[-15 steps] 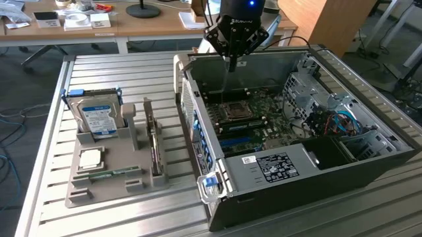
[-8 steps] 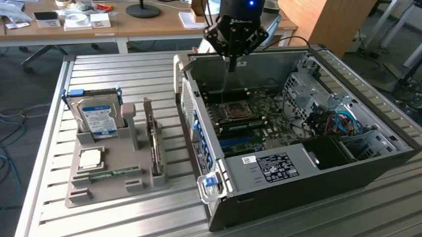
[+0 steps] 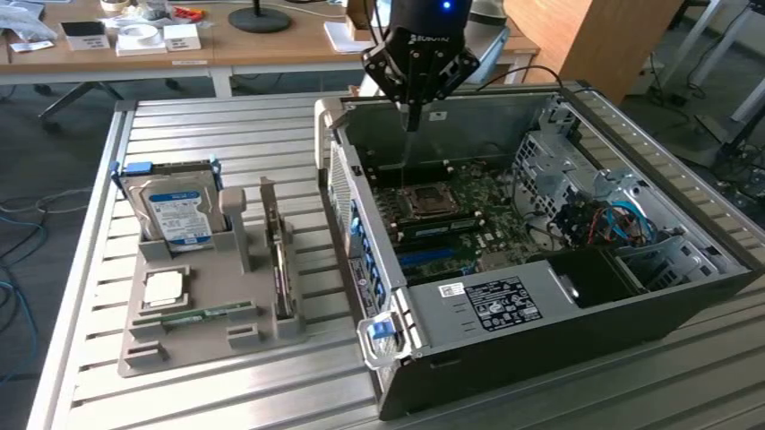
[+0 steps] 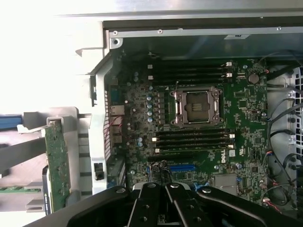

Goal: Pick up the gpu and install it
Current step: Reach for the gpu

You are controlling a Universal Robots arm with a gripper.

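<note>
One gripper (image 3: 413,119), fingers pinched shut on nothing, hangs over the open computer case (image 3: 502,358); the gpu (image 3: 279,264) stands on edge in the grey holder (image 3: 203,296), on the exterior view's left.

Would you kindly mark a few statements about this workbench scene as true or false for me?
1. The hand is shut and holds nothing. True.
2. The gpu is installed inside the computer case. False: it stands on edge in the grey holder beside the case.
3. The hand hangs over the open computer case. True.
4. The hard drive lies flat on the table. False: it stands upright in the grey holder, at its far end in the exterior view.
</note>
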